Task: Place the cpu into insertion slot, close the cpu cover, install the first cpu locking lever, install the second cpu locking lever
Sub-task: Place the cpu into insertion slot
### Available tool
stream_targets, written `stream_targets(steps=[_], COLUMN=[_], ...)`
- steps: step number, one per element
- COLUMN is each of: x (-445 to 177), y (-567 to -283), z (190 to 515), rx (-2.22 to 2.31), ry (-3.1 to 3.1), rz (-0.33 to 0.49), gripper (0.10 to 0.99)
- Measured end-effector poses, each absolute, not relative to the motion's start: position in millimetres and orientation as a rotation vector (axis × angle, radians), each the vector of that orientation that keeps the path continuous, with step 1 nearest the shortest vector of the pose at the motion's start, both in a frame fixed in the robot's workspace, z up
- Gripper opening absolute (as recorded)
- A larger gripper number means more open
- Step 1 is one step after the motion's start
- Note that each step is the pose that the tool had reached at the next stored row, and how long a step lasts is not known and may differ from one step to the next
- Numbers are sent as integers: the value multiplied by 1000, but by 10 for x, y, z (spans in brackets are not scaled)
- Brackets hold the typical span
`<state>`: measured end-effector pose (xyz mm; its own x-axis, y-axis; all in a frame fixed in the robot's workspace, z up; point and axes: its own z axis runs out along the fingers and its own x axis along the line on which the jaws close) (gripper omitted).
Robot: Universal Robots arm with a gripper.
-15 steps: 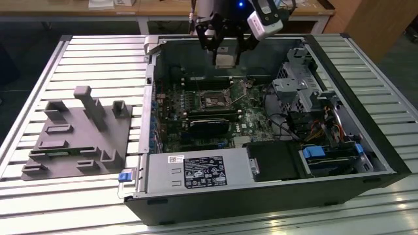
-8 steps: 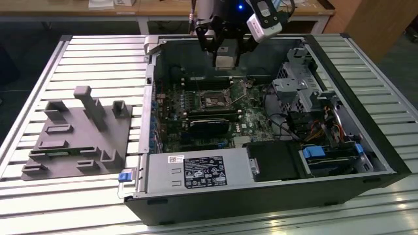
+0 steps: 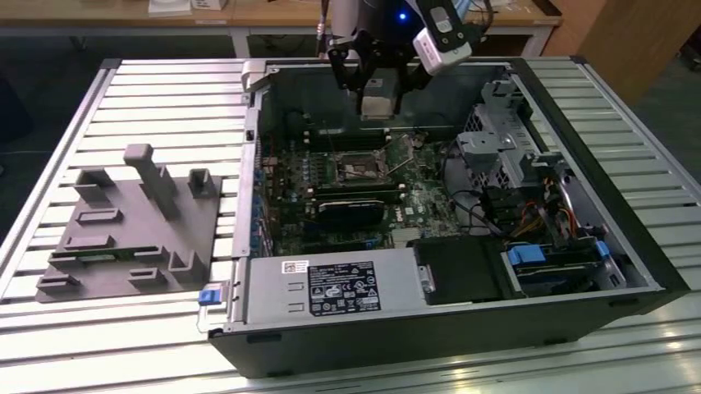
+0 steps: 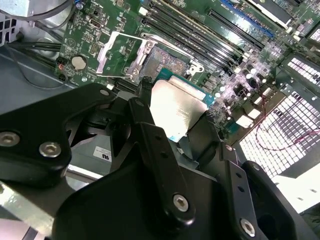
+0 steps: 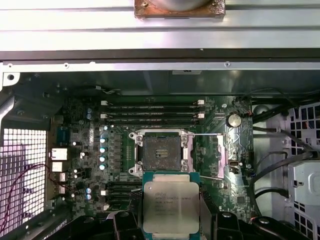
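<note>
The end effector [image 3: 378,92] hangs over the far part of the open computer case [image 3: 438,336], clenched on the cpu [image 5: 171,207], whose pale metal top faces the first wrist view. The cpu is in the air, clear of the insertion slot [image 5: 161,154], which lies bare and dark-centred in the green circuit board [image 5: 90,150]. The cpu cover [image 4: 106,56] stands swung open just beside the slot. The case rests on the slatted tabletop [image 3: 143,90].

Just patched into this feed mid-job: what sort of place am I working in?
Probably a lab assembly bench: an open computer case lies on a slatted metal table, with a grey fixture tray beside it.
</note>
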<state>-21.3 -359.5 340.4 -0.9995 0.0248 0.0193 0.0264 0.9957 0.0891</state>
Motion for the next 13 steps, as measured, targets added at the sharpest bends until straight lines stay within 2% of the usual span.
stream_targets(steps=[13], x=[-213], y=[-3595], z=[3321], rx=[-40], ry=[-3120], rz=[-140], gripper=[541])
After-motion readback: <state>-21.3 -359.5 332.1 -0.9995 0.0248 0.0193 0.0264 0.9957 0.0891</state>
